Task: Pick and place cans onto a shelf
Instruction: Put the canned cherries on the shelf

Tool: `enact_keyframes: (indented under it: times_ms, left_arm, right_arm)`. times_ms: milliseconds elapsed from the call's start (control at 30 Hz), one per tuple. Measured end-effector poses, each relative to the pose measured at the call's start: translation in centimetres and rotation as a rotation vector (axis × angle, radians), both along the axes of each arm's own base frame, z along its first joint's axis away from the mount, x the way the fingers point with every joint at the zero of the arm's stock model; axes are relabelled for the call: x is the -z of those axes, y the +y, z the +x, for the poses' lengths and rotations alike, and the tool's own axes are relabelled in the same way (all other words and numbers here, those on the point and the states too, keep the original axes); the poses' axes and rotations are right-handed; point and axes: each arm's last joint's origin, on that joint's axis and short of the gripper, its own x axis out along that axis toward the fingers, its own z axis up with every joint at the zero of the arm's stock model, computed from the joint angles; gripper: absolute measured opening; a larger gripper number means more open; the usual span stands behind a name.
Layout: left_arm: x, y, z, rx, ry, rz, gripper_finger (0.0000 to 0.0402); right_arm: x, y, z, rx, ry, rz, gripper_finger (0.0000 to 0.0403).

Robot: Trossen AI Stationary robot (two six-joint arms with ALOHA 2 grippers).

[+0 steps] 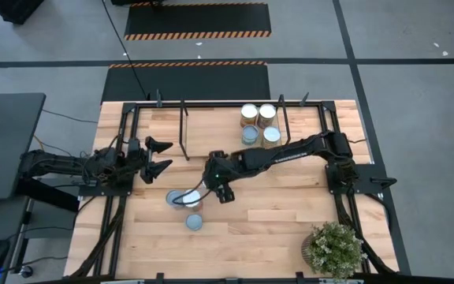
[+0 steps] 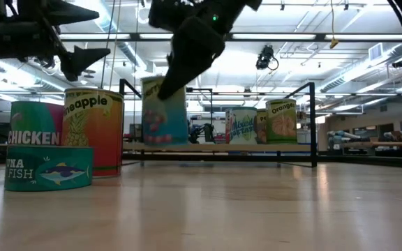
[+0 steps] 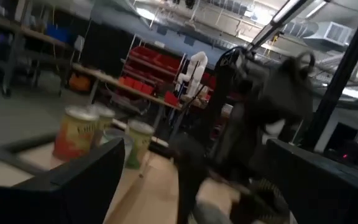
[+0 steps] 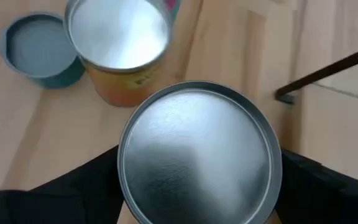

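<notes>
Silver-lidded can (image 4: 199, 152) sat between the right hand's (image 1: 203, 189) fingers, lifted off the table; carrying it to the shelf seemed wise; left hand (image 1: 160, 156) waited open

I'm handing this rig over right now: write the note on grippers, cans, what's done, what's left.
Right gripper: over the table's middle, fingers either side of a blue-sided can; its lid fills the right wrist view. Can gripped and lifted clear of the table.
Left gripper: open, empty, waiting at the left.
Done: four cans stand on the shelf, in its right part.
Left: three cans on the table: the chicken can, the pineapple can next to it, and the low tuna can nearer the front edge.
Next, probably: carry to the shelf.
</notes>
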Motion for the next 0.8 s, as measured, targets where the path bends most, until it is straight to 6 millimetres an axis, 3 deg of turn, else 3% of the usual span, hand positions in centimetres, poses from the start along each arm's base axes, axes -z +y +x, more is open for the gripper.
enact_keyframes:
  times_ms: [133,333,633,800]
  left_arm:
    - [0.5,0.0,0.1,0.010,0.041,-0.041,0.0393]
    - [0.6,-0.1,0.2,0.034,0.057,-0.053,0.0393]
    - [1.5,-0.4,0.3,0.137,0.137,-0.110,0.0393]
    - [1.6,-0.6,0.3,0.158,0.145,-0.119,0.0393]
  right_arm:
    - [-1.8,-2.1,-0.3,-0.012,0.011,-0.036,0.0330]
    - [-4.2,-7.5,-0.7,0.015,-0.005,-0.079,0.0331]
    - [-4.3,-16.5,-2.5,0.083,0.001,-0.029,0.0331]
    - [-4.2,-20.4,-3.9,0.105,0.000,-0.017,0.0331]
